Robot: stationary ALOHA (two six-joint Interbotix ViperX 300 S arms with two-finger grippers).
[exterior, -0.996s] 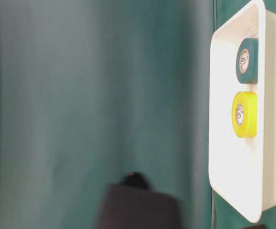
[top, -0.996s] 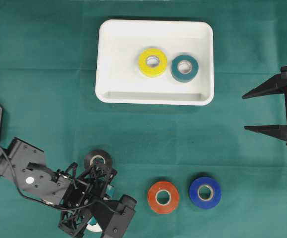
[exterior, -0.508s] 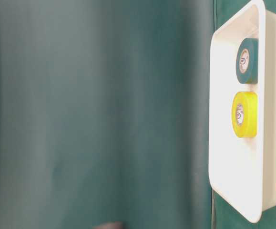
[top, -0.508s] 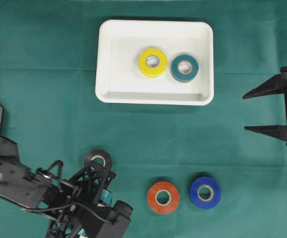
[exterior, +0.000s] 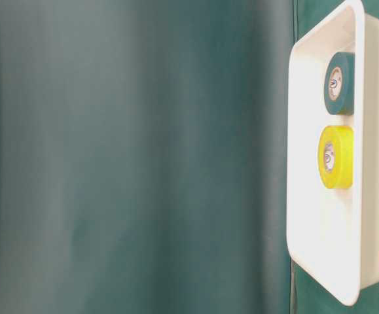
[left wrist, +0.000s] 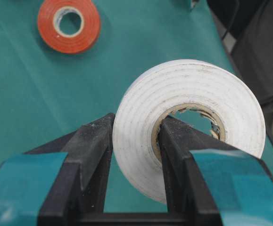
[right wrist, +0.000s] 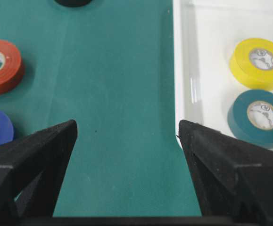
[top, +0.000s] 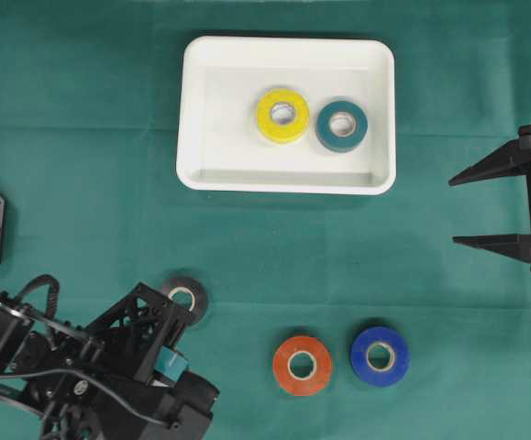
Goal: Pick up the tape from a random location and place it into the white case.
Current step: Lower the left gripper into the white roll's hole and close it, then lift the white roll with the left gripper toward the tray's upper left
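Note:
My left gripper [left wrist: 137, 125] is shut on a white tape roll [left wrist: 197, 84], one finger outside its wall and the other inside its core. In the overhead view the left arm [top: 109, 376] sits at the bottom left and hides that roll. The white case [top: 219, 110] lies at the top centre, holding a yellow roll [top: 282, 115] and a teal roll [top: 341, 126]. My right gripper [top: 455, 209] hangs open at the right edge with nothing between its fingers [right wrist: 127, 125], just outside the case's rim [right wrist: 177, 70].
A black roll [top: 184, 295] lies just above the left arm. An orange roll [top: 302, 365] and a blue roll [top: 380, 356] lie on the green cloth at the bottom centre. The table-level view shows the case [exterior: 320, 248] on edge at the right.
The left arm has lifted the white roll almost straight up. Its dark shape has left the table-level view. The right arm has not moved.

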